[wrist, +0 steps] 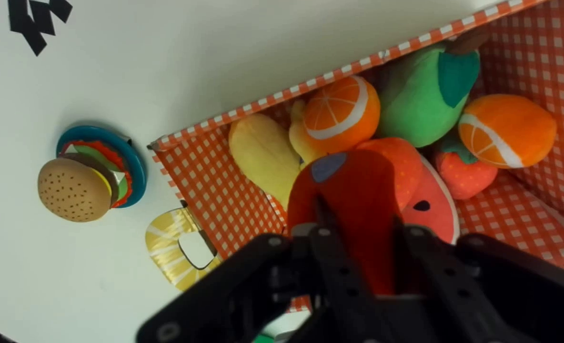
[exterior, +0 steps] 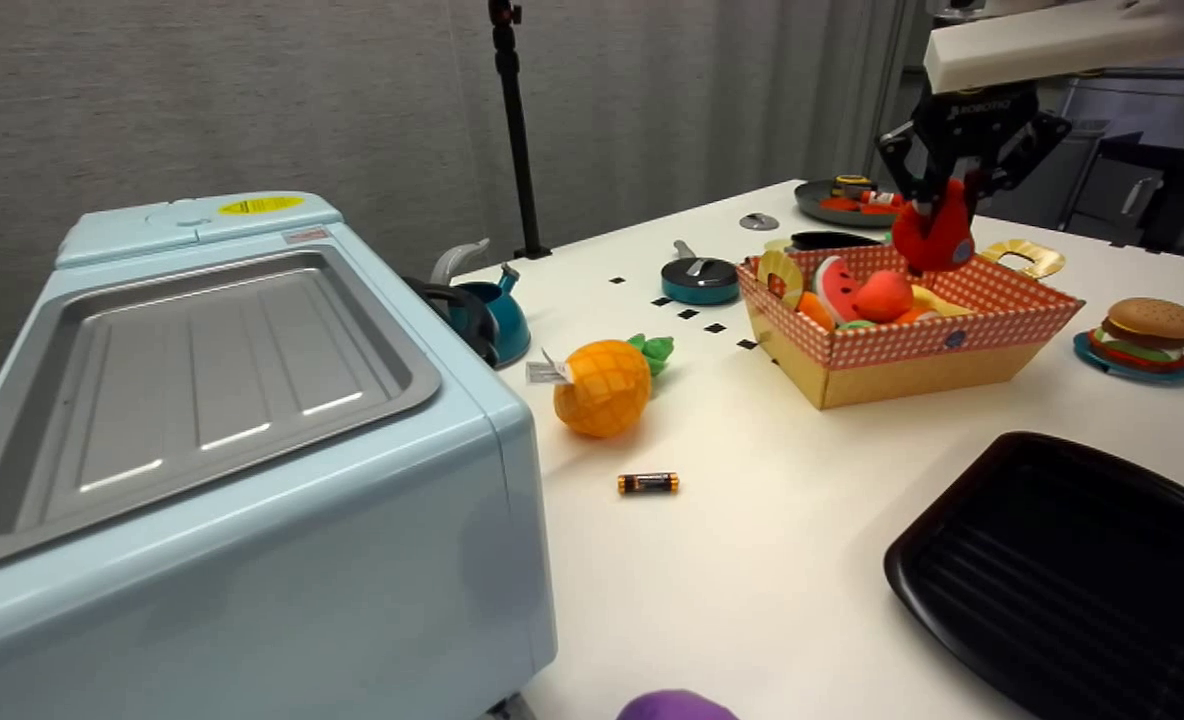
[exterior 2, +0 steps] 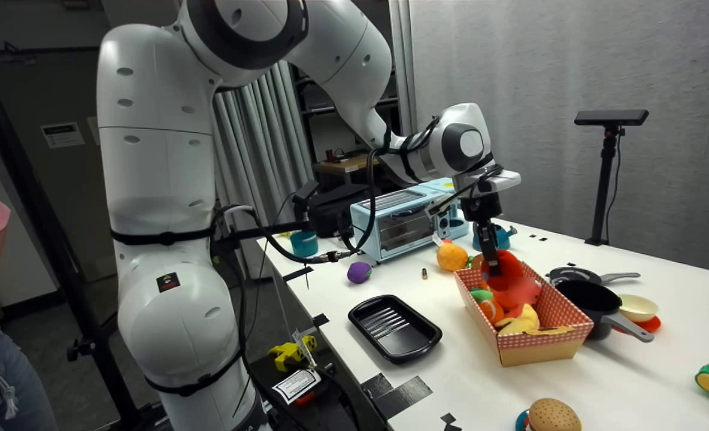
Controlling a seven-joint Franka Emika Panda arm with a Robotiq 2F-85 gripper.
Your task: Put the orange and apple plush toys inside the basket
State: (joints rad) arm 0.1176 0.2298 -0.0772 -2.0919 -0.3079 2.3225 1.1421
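My gripper (exterior: 952, 192) is shut on a red apple plush (exterior: 924, 240) and holds it above the open basket (exterior: 942, 345), near the height of its rim. In the wrist view the gripper's fingers (wrist: 359, 212) press both sides of the apple plush (wrist: 353, 186), which hides part of the basket's contents. The apple plush also shows in an exterior view (exterior 2: 501, 269). The basket (wrist: 272, 100) has red-and-white checked lining. Two orange plush toys, one near the long side (wrist: 332, 112) and one near the far end (wrist: 510, 131), lie inside it.
Inside the basket also lie a green pear (wrist: 420, 95), a watermelon slice (wrist: 432, 209), strawberries (wrist: 465, 176) and a yellow fruit (wrist: 263, 152). A toy burger (exterior: 1147, 330), a black tray (exterior: 1072, 570), a pineapple plush (exterior: 602, 390) and pans (exterior 2: 588, 299) stand around it.
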